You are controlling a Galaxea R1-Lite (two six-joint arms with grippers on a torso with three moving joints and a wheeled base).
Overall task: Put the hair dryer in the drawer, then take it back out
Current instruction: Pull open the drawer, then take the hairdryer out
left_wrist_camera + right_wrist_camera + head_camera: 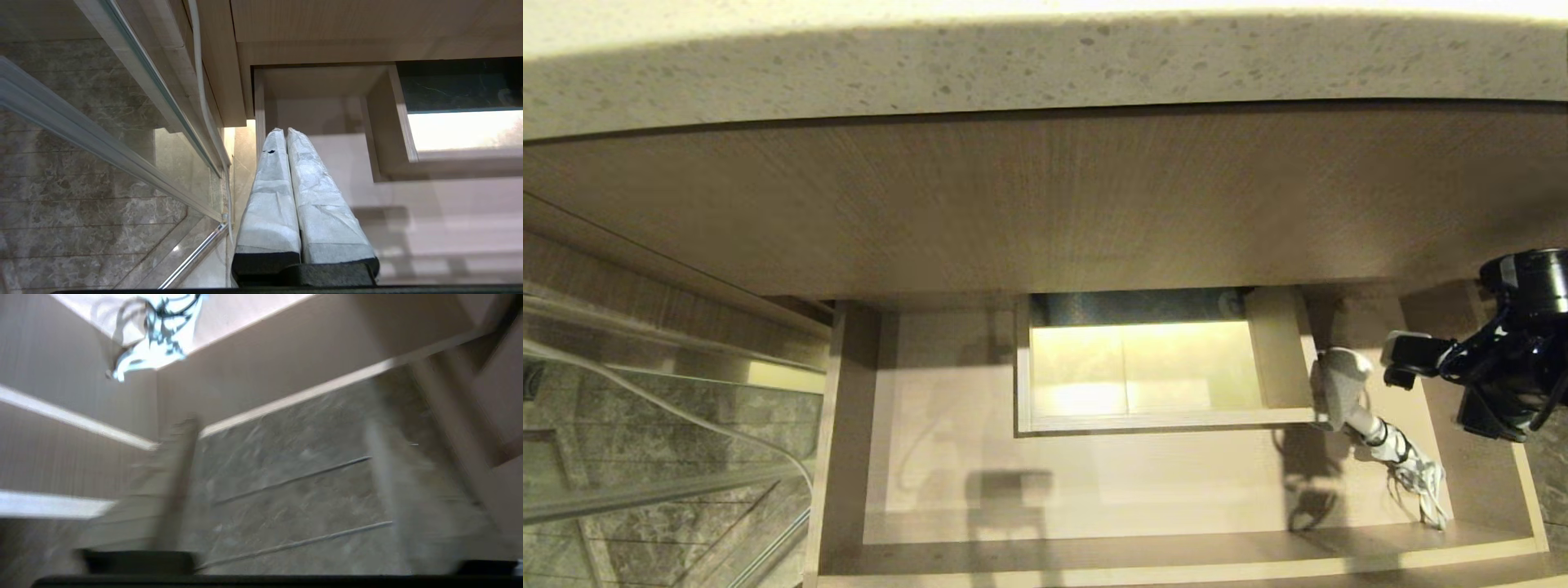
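we find the small white hair dryer with bundled pale cord [1347,384] lying in the wide pale wood-grain drawer [1094,490], at 3 o'clock of its boxed cut-out. right end effector [1401,359] sits just beside the dryer's head, fingers apart, empty. left end effector [286,141] parked, pressed together. we judge placing done; retrieval next calls for closing around the dryer's body.
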